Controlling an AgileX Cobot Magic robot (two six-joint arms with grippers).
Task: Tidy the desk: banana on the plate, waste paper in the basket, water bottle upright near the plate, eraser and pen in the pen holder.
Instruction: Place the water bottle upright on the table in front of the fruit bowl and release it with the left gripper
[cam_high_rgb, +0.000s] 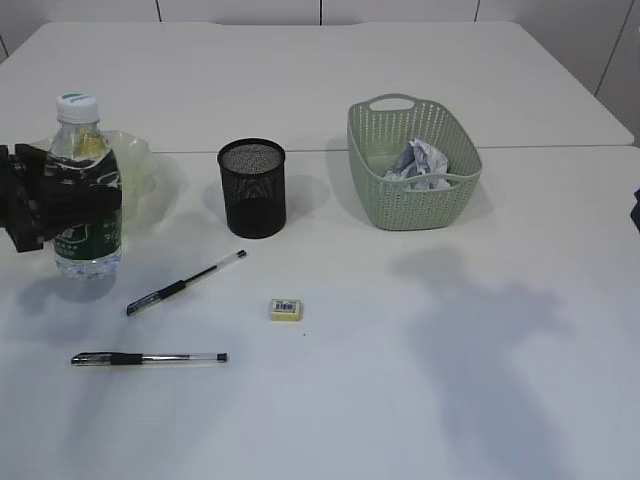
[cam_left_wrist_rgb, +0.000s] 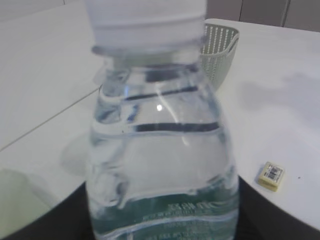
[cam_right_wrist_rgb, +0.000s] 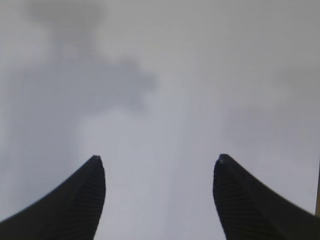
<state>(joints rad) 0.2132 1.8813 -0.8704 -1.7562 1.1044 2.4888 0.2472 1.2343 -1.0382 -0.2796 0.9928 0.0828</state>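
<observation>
A white tabletop (cam_high_rgb: 420, 380) fills the scene, a seam running across it behind its front half, soft grey shadows lying on its right part.

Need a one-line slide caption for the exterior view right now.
Left claw holding upright water bottle; two pens and eraser still on table.

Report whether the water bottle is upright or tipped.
Upright: the water bottle is held cap-up above the table, with the left gripper around it.
</observation>
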